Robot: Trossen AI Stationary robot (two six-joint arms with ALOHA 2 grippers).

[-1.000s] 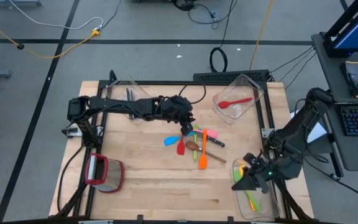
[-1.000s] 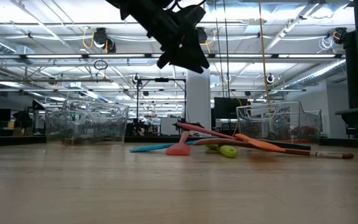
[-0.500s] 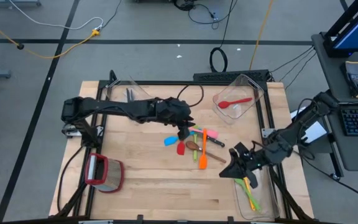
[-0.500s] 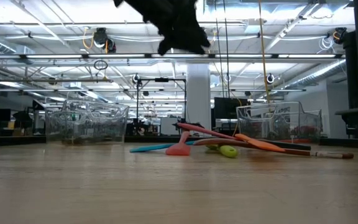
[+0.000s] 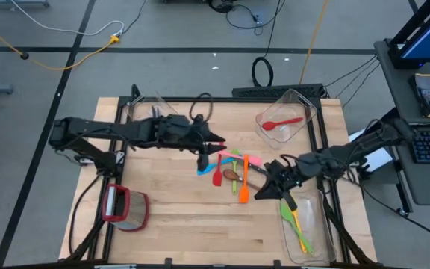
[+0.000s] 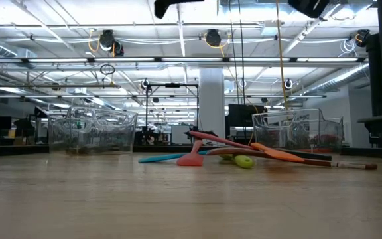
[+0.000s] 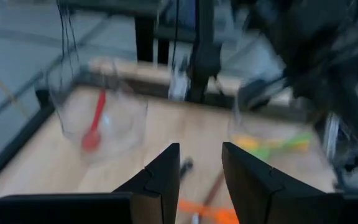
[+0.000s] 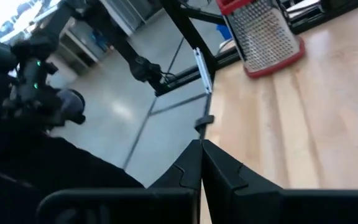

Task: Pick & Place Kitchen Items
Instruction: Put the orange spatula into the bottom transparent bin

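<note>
In the low view, both arms are showing only as dark scraps cut by the top edge. The utensil pile (image 6: pixel 244 154) is overlapping, hiding single pieces.

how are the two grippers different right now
The left gripper has a gap between its fingers and holds nothing; the right gripper is shut, fingers pressed together. In the high view, the left gripper hangs at the left edge of the utensil pile, while the right gripper hangs off the pile's right side. Both are empty.
</note>
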